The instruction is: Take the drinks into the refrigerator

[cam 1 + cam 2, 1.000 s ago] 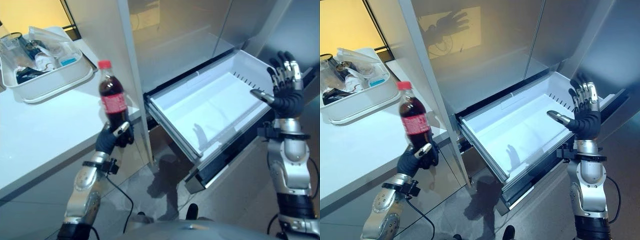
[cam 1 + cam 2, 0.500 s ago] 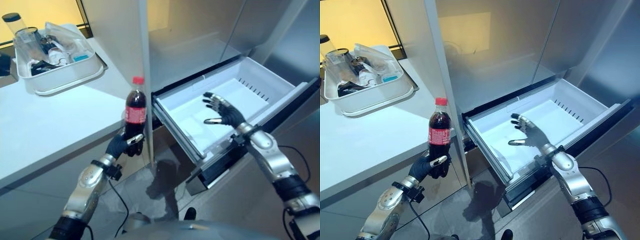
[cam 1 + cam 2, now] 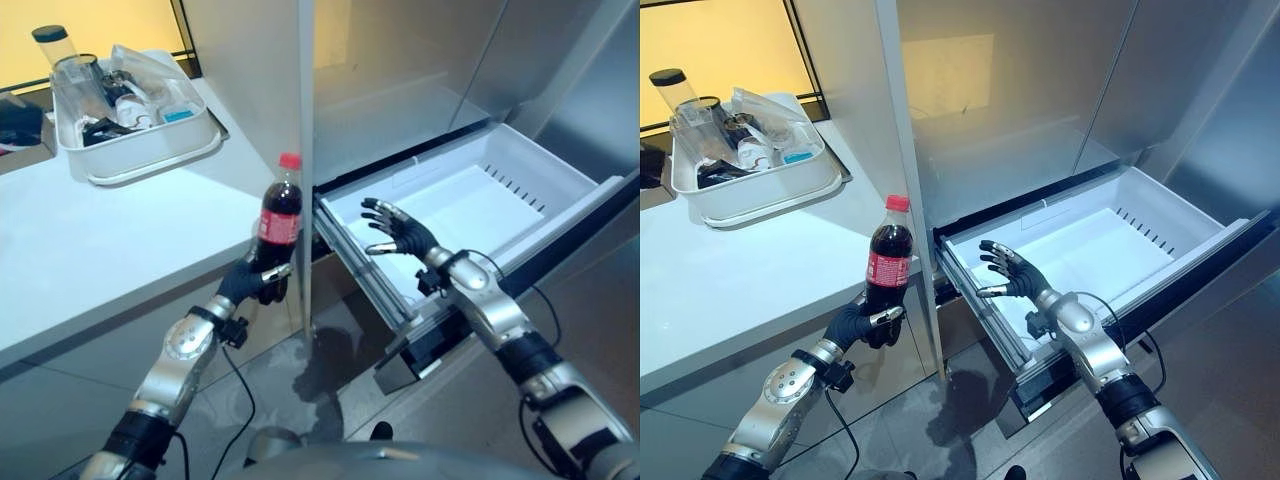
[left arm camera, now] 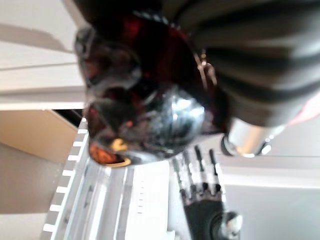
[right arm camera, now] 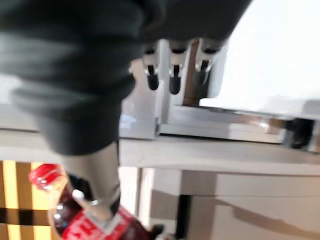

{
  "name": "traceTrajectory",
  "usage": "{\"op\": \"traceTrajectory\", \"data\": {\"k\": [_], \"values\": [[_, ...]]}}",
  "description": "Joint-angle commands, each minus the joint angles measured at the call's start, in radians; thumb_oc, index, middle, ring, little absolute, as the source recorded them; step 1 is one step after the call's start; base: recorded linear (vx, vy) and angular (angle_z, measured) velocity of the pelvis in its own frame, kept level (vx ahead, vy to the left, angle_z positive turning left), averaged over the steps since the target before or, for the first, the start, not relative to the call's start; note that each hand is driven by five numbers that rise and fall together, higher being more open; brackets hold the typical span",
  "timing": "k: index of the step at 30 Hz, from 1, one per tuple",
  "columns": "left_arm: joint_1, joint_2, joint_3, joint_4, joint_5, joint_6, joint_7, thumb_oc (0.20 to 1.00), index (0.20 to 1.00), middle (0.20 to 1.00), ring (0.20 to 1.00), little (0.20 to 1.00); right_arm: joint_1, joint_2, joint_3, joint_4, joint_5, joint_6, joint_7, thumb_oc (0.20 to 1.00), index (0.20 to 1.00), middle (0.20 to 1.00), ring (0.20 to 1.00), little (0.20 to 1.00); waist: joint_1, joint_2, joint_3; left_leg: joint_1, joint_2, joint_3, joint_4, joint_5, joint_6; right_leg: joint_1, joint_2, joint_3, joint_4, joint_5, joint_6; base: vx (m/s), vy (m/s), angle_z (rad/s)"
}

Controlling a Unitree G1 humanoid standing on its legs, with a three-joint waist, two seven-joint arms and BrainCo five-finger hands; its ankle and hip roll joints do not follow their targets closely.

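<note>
In the left eye view the left hand (image 3: 247,283) is curled round the base of a cola bottle (image 3: 279,224) with a red cap, holding it upright in front of the edge of the white bench (image 3: 90,250). A tall grey refrigerator panel (image 3: 250,90) stands just beside the bottle, between it and the pulled-out white drawer (image 3: 480,200). The right hand (image 3: 400,232) hovers over the near left corner of that drawer, fingers spread and straight, holding nothing; the drawer floor under it is bare white. At the back of the bench sits a white tub (image 3: 150,150) crowded with clear containers and small items, a dark-lidded jar (image 3: 52,45) standing at its far end. The right eye view shows the same layout: the bottle (image 3: 887,258) upright in the left hand (image 3: 853,325), the panel edge between it and the drawer (image 3: 1110,235), the right hand (image 3: 1015,278) open above the drawer's left side rail. In the left wrist view the bottle's dark base (image 4: 135,100) fills the grip from very close, with the slotted drawer wall (image 4: 75,175) and the other hand's fingers (image 4: 200,185) past it. In the right wrist view the straight fingertips (image 5: 172,77) point at the drawer rim, and the red-capped bottle (image 5: 75,210) shows beyond.
</note>
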Motion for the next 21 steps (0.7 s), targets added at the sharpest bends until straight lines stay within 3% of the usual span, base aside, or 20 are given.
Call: {"op": "traceTrajectory", "data": {"k": [1,7,12,21], "values": [[-0.209,-0.02,-0.13,-0.045,0.1,-0.105,-0.031,0.2,0.2,0.2,0.2,0.2,-0.109,0.001,0.028,-0.011,0.036,-0.043,-0.002,1.0,1.0,1.0,1.0,1.0,-0.011,-0.009,-0.04,-0.054,-0.047,-0.017,0.0,-0.019,0.034,0.086,0.003,-0.018,0.052,-0.107,0.047,0.0,0.0,0.0],[-0.261,-0.039,-0.166,-0.017,0.14,-0.101,-0.003,0.2,0.2,0.2,0.2,0.2,-0.174,0.035,0.067,0.006,0.068,-0.043,-0.006,1.0,1.0,1.0,1.0,1.0,-0.01,-0.011,-0.042,-0.05,-0.047,-0.015,0.0,-0.022,0.034,0.091,0.005,-0.018,0.05,-0.108,0.047,0.01,-0.001,0.02],[-0.317,-0.064,-0.196,-0.032,0.143,-0.095,0.021,0.2,0.2,0.2,0.2,0.2,-0.235,0.082,0.082,-0.108,0.172,-0.044,-0.006,1.0,1.0,1.0,1.0,1.0,-0.012,-0.013,-0.042,-0.052,-0.045,-0.015,0.0,-0.019,0.034,0.088,0.007,-0.012,0.05,-0.108,0.047,0.01,-0.006,-0.03],[-0.207,-0.034,-0.072,-0.177,0.089,-0.108,0.034,0.2,0.2,0.2,0.2,0.2,-0.109,0.048,0.015,-0.311,0.194,-0.035,-0.004,1.0,1.0,1.0,1.0,1.0,-0.01,-0.01,-0.04,-0.052,-0.045,-0.017,0.0,-0.022,0.035,0.088,0.005,-0.016,0.048,-0.109,0.046,0.0,0.0,0.0]]}}
